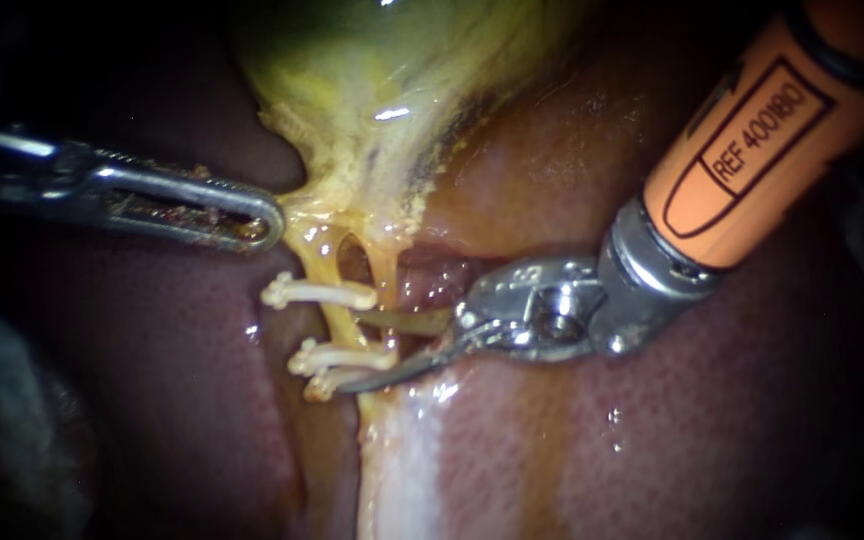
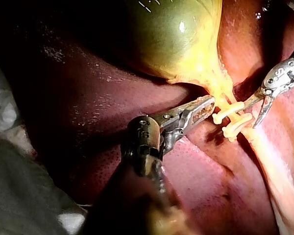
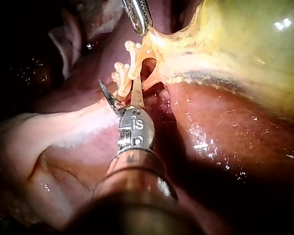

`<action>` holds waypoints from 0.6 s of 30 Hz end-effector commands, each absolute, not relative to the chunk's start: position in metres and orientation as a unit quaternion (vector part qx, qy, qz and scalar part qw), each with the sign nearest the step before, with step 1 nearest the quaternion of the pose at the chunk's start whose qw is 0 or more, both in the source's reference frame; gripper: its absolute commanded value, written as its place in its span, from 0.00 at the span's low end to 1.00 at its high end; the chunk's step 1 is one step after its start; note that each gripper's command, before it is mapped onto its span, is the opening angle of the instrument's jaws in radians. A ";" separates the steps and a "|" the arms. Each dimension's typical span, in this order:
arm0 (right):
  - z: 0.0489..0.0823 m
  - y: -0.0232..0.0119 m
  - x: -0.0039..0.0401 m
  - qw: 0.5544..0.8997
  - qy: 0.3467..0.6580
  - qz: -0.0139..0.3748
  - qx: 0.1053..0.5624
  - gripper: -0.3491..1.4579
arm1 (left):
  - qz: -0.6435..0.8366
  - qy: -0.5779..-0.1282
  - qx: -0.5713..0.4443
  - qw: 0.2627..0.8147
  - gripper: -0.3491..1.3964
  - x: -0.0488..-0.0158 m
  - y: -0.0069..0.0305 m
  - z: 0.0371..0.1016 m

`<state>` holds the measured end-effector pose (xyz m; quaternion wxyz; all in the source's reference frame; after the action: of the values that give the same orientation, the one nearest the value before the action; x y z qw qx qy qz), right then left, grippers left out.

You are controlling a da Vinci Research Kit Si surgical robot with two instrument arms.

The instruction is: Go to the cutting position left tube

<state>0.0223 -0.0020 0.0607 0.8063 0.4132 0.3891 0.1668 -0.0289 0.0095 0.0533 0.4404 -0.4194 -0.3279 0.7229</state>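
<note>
The left tube (image 1: 327,272) runs down from the gallbladder (image 1: 372,80) and carries three white clips: one upper (image 1: 317,292), two lower (image 1: 342,356). The right tube (image 1: 384,272) lies beside it. My right instrument (image 1: 347,352) comes in on an orange shaft with its blades open. Its upper blade reaches the left tube between the upper and lower clips, and its lower blade runs under the lower clips. My left instrument (image 1: 252,215) is shut on yellow tissue at the gallbladder's neck, pulling it leftwards. The left wrist view shows those jaws (image 2: 203,106) and the blades (image 2: 252,115).
Dark red liver (image 1: 652,440) surrounds the tubes, with a pale glistening band (image 1: 402,450) running below the clips. The right wrist view shows the gallbladder (image 3: 245,44), the clips (image 3: 121,73) and my left instrument's tip (image 3: 139,17) beyond them.
</note>
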 end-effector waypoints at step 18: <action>0.0645 -0.0011 0.0224 0.809 0.388 0.168 0.409 0.93 | 0.723 -0.327 -0.419 0.441 0.00 -0.0290 0.0094 0.0533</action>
<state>0.0224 -0.0011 0.0645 0.8087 0.4086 0.3883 0.1682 -0.0290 0.0094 0.0533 0.4410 -0.4192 -0.3275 0.7229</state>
